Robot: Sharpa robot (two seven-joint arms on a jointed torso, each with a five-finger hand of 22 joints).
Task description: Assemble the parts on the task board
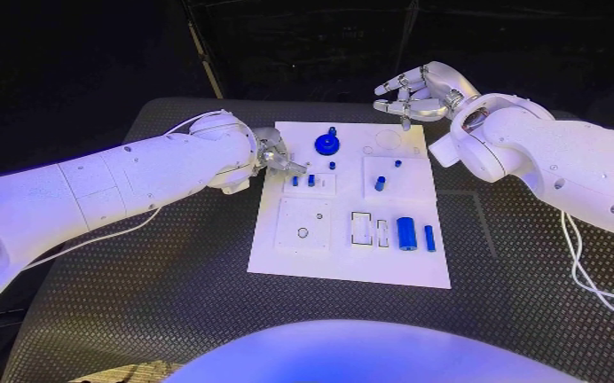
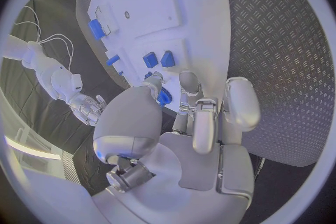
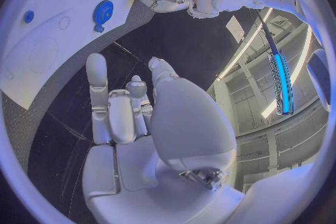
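While the task board (image 1: 320, 254) is seen lying at frame centre, the left hand (image 1: 272, 156) is found at its left edge, fingers curled, grasp indeterminate. The right hand (image 1: 416, 92) is raised at upper right, loosely curled, holding nothing. Blue parts (image 1: 405, 232) are distributed across the board.

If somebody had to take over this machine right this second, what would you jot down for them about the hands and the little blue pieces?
Left hand: at the task board's left edge, fingers reaching over two small blue parts; whether it holds anything is unclear.
Right hand: raised past the board's far right corner, fingers curled, holding nothing.
Parts: blue gear near the far edge, small blue pegs on the middle right block, a blue cylinder and a thinner blue pin near the right edge.
Done: some pieces appear seated.
Left: cylinder and pin look loose; several white slots look unfilled.
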